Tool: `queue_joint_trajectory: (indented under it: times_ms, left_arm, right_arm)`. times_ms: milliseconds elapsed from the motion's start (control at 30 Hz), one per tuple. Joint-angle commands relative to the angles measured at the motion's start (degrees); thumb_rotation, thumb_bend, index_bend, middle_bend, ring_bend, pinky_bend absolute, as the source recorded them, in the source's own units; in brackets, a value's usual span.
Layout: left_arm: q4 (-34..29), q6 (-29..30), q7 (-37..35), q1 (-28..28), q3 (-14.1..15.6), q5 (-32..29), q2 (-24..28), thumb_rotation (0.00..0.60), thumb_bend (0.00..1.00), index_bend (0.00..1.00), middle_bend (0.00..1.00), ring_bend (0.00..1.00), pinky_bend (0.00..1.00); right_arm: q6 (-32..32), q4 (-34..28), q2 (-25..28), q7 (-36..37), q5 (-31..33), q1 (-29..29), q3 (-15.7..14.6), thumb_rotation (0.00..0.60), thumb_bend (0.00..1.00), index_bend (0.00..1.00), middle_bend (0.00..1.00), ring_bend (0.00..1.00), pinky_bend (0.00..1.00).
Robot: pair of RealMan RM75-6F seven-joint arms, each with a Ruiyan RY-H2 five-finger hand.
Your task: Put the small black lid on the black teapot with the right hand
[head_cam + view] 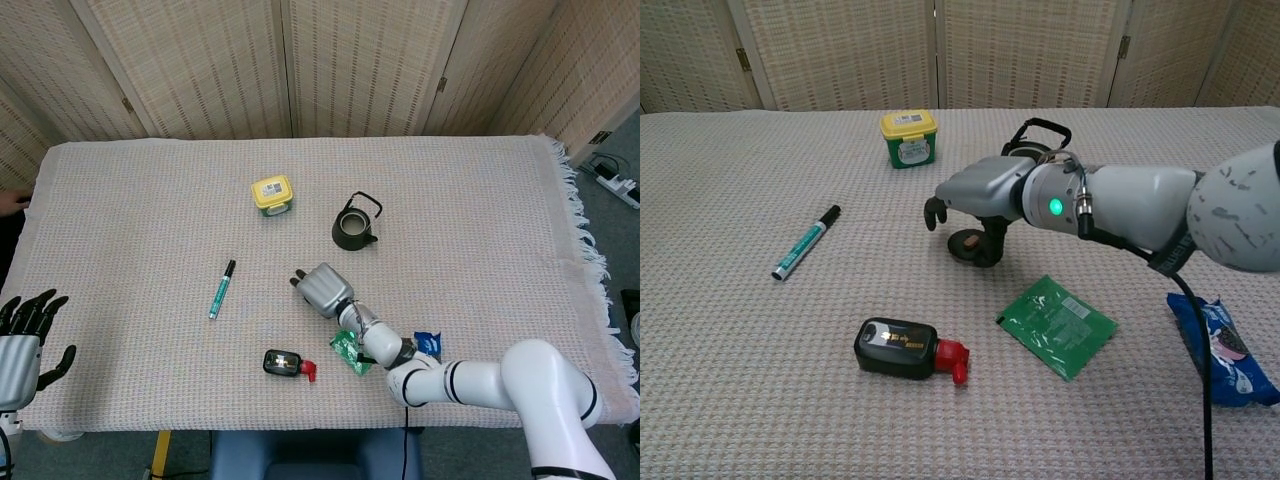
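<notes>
The small round black lid (969,243) with its brown knob lies flat on the woven beige counter (130,200), in front of the black iron teapot (354,227), which stands open and upright, apart from it. The right robot hand (975,194) arches over the lid, fingers curled down around it, thumb touching its rim; whether it grips the lid cannot be told. Nearby lie a green foil packet (1056,325) and a black bottle with a red cap (908,350). The left robot hand (22,343) hangs released at the counter's edge, fingers apart.
</notes>
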Motion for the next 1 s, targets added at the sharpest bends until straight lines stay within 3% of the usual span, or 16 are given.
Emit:
queue_joint_trajectory:
  times_ms: [33,500,1000]
  left_arm:
    - [0.11,-0.06,-0.23,-0.06,-0.1,-0.11,-0.02,0.6,0.33,0.13,0.09,0.12,0.08]
    - [0.52,-0.49,-1.39,-0.11,0.11,-0.07,-0.12,0.6,0.33,0.13,0.09,0.12,0.08]
    - [0.6,-0.83,-2.26,0.06,0.34,-0.37,0.28,0.6,0.33,0.13,0.09,0.12,0.08]
  right_arm:
    - [0.34,0.15,-0.07,0.15,0.11,-0.11,-0.19,0.6,0.33,0.22,0.24,0.84,0.76]
    - [1.57,0.52,-0.86,-1.51,0.8,0.11,-1.42,0.6,0.33,0.23,0.27,0.84,0.77]
    - [2.6,2.38,-2.59,-2.83,1.21,0.33,-1.41,0.6,0.33,0.31,0.32,0.85,0.77]
